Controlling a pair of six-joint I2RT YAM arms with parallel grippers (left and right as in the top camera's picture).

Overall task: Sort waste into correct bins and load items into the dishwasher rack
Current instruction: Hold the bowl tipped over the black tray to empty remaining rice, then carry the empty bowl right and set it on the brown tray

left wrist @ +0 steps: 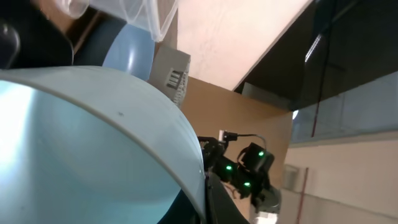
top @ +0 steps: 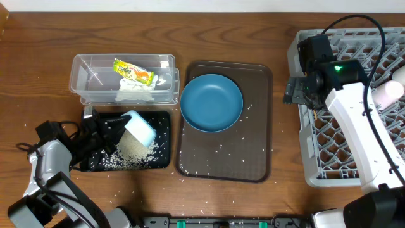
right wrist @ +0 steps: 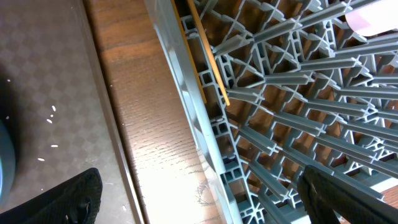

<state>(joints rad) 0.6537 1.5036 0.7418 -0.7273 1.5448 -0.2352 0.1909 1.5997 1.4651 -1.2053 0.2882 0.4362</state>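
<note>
Evidently, the left gripper (top: 117, 128) is pinching the rim of a light blue bowl (top: 140, 130), jaws pressed tight on it. It is holding the bowl tipped on its side over the black tub (top: 162, 158), apparently to empty it, and rice (top: 131, 149) is lying heaped beneath the bowl's mouth. The wrapper (top: 134, 71) and tissue (top: 135, 95) are sitting in the clear tub (top: 82, 79). The right gripper (top: 293, 94), fingers spread and empty, is hovering over the grey rack (top: 342, 136) at its left edge. The blue plate (top: 211, 102) is waiting on the brown tray (top: 259, 126).
</note>
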